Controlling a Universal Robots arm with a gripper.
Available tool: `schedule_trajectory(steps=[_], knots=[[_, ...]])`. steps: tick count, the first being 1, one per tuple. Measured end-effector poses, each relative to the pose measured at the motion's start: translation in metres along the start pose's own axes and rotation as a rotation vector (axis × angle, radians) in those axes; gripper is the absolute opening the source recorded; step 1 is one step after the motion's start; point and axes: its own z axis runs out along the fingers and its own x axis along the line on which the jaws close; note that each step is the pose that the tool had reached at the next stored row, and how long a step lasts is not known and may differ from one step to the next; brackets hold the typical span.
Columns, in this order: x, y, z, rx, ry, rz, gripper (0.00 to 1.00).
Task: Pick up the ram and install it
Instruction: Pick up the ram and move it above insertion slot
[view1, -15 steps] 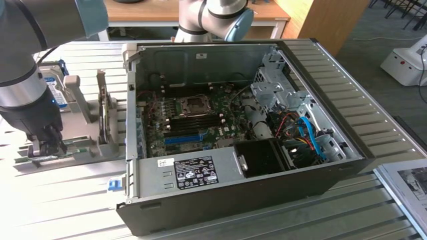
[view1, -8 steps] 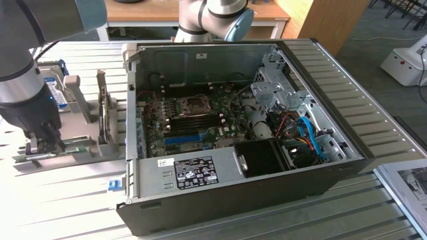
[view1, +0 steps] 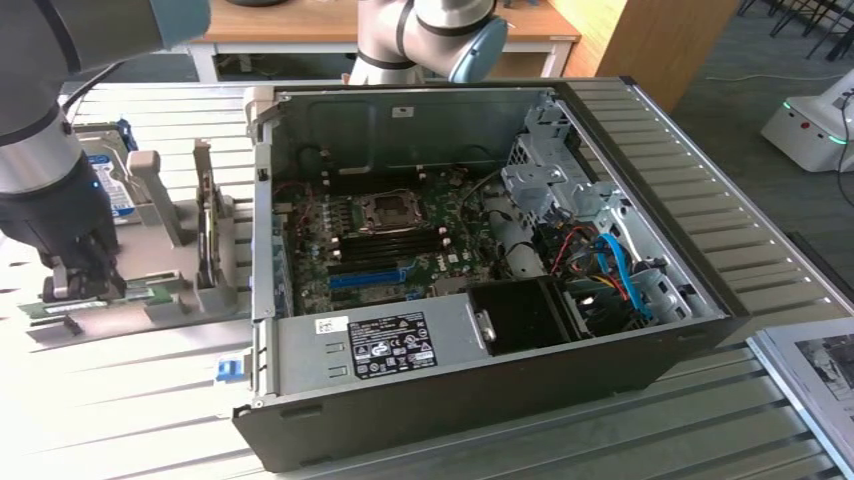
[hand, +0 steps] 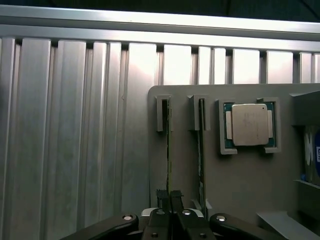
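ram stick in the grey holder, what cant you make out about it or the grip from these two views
- ram: edge-on in the wrist view, so its chips and label cannot be read; one end is covered by the shut gripper.
- Grip in the exterior view: the gripper's fingers are in view at the ram stick.
- motherboard slots: too small in the exterior view to judge their latches.
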Motion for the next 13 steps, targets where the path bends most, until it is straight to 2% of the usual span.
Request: schedule_trajectory(steps=[13], knots=[[-0.001,0.0014,-0.0309,0.0000,0.0001,0.000,0.11]])
